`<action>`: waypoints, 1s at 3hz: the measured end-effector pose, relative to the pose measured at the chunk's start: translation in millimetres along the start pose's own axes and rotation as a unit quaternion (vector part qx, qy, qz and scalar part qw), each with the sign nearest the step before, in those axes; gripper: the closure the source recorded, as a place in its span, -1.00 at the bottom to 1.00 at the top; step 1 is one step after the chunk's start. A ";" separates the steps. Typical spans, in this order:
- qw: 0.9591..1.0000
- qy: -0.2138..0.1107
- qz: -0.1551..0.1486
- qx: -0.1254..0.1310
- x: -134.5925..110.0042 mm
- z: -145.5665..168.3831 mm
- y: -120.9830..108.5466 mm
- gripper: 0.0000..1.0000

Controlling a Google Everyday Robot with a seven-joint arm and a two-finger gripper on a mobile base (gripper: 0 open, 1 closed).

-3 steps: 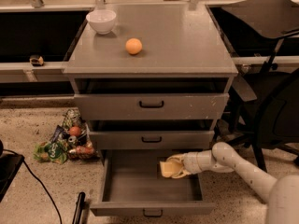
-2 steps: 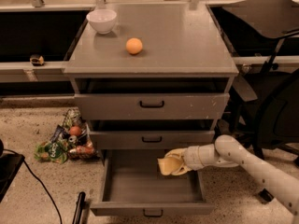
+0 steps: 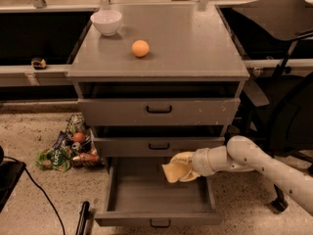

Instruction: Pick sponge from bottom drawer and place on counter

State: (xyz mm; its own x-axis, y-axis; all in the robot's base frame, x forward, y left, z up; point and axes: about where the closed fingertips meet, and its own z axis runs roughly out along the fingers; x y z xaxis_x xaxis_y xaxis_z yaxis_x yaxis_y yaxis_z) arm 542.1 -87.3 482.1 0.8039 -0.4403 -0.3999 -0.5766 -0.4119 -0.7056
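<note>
Sponge: pale yellow, bent, held at the tip of the gripper. It hangs over the right rear of the bottom drawer, just under the front of the middle drawer. It looks clear of the drawer floor.

Gripper: reaches in from the right on a white arm and sits low, level with the gap between the middle and bottom drawers. The fingers are mostly hidden by the sponge but are closed on it; they curve around the sponge.

Bottom drawer: pulled well out, grey floor bare in view, small black handle at the lower front edge.

Middle drawer and top drawer: the 2 fronts sit near flush with the cabinet, each with a black handle and a dark gap above.

Counter: flat grey top. An orange ball sits left of centre. A white bowl stands at the rear left corner, apart from the ball.

Floor: speckled. A heap of snack bags lies left of the cabinet. A black cable runs across the lower left.

Right side: a dark chair stands behind the arm.
</note>
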 end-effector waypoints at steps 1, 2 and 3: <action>0.999 0.032 -0.039 0.003 -6.3 -30.3 -23.2 1.00; 0.990 0.100 -0.100 0.004 -11.9 -98.0 -67.0 1.00; 0.977 0.153 -0.150 0.009 -9.6 -171.7 -121.5 1.00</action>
State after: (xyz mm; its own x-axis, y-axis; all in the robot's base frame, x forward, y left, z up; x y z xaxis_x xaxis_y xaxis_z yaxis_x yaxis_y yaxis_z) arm 579.3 -170.0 672.1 0.8539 -0.5202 0.0177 -0.3167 -0.5462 -0.7755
